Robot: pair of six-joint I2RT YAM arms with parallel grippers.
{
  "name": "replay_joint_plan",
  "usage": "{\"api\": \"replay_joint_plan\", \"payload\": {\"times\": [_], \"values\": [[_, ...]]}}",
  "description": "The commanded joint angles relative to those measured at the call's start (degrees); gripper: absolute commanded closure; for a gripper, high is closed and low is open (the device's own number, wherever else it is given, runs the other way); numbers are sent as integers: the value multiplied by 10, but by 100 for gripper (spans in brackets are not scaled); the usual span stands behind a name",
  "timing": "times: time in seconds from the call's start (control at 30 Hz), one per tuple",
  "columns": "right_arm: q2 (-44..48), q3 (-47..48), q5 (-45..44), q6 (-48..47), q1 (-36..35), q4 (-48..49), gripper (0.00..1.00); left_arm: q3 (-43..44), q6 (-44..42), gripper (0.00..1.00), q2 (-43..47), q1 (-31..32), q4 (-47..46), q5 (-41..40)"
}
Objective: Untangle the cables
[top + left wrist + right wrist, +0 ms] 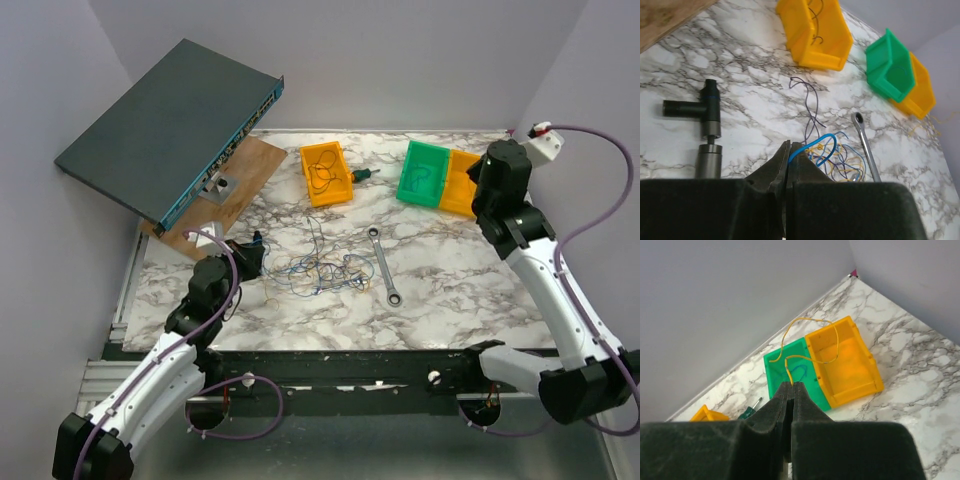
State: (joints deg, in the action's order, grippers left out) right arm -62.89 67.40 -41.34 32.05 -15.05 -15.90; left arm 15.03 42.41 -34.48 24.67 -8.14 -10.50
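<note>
Cables point(315, 268) lie tangled on the tabletop point(450, 290) just ahead of the left pincer point(789, 146), which pinches a blue strand point(810, 143); right pincer point(791, 385) pinches a yellow wire point(810, 319) over bins point(869, 356).

Robotics lab test cell. Evidence: white marble-patterned table point(450, 290) boxed by plain lilac walls point(400, 60); white-and-black robot arms, left point(160, 380) and right point(550, 280), bolted at its near edge; yellow plastic parts bin point(322, 148), green plastic bin point(430, 148), silver ratchet wrench point(384, 265); dark flat network switch point(165, 130) propped at far-left corner.
</note>
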Motion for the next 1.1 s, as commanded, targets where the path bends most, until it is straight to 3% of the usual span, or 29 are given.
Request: {"api": "replay_joint_plan", "payload": {"times": [0.0, 0.13, 0.33, 0.7, 0.93, 1.07], "values": [[-62, 52, 61, -1, 0, 55, 99, 23, -35, 100, 4, 31, -18, 47], [-127, 95, 75, -9, -1, 69, 99, 38, -46, 100, -4, 66, -17, 34], [-205, 175, 25, -60, 13, 84, 99, 54, -59, 100, -18, 102, -14, 21], [-308, 328, 76, -60, 80, 74, 99, 92, -81, 100, -40, 122, 0, 27], [-386, 354, 93, -32, 126, 48, 99, 92, -76, 100, -43, 132, -1, 20], [-427, 320, 119, -6, 144, 37, 99, 90, -74, 100, -52, 138, -7, 21]]}}
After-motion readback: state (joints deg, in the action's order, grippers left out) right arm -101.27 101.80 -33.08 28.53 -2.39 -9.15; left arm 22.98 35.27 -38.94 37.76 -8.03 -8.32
